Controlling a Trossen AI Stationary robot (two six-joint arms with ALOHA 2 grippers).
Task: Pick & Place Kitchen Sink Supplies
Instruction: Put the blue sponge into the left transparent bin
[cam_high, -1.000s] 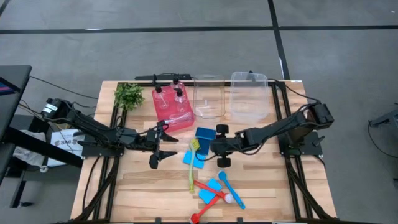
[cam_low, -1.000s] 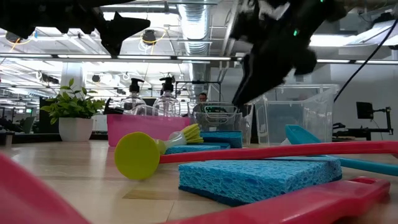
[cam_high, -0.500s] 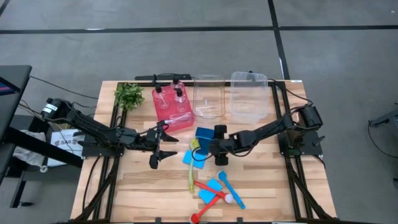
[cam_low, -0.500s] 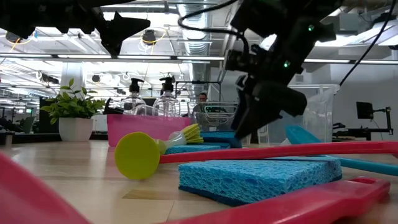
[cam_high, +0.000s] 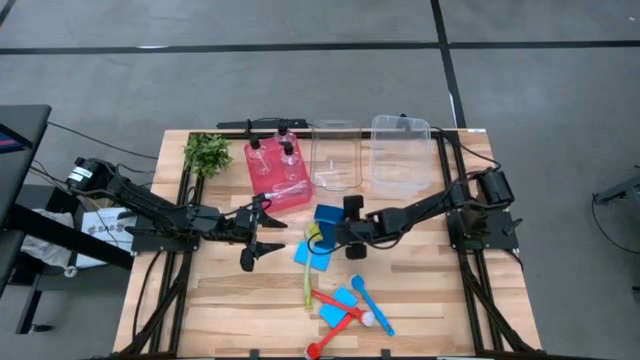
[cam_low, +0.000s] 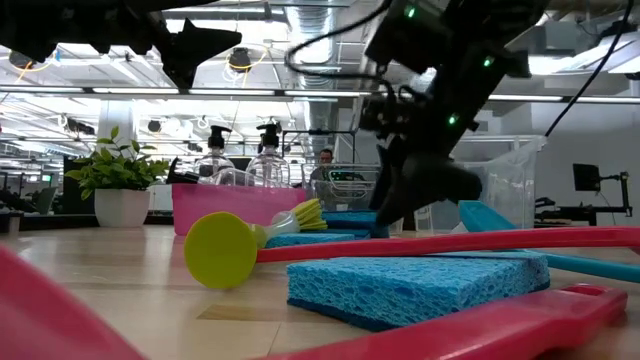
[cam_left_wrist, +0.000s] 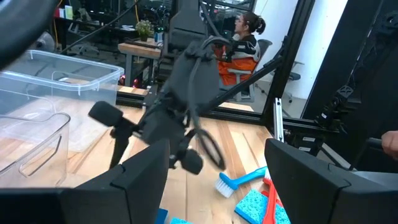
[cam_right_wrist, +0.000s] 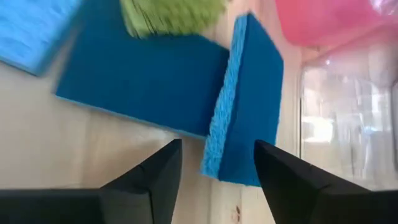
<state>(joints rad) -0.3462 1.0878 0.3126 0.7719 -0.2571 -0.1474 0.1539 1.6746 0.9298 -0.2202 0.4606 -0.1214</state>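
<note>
Right gripper has advanced to blue sponge, jaws released; left jaws released.

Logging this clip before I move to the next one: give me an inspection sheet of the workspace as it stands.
Surface: wooden table, bare patches.
Job's things: three pump bottles in red bin; blue sponges mid-table, one tilted on edge; yellow-green brush; red brush and another red tool crossing near front, blue brush beside them.
Clutter: plant; two clear bins.
Grippers: right gripper open, at tilted sponge; left gripper open, holding nothing, raised.
Cables: along table sides.
Surroundings: seated person behind.
</note>
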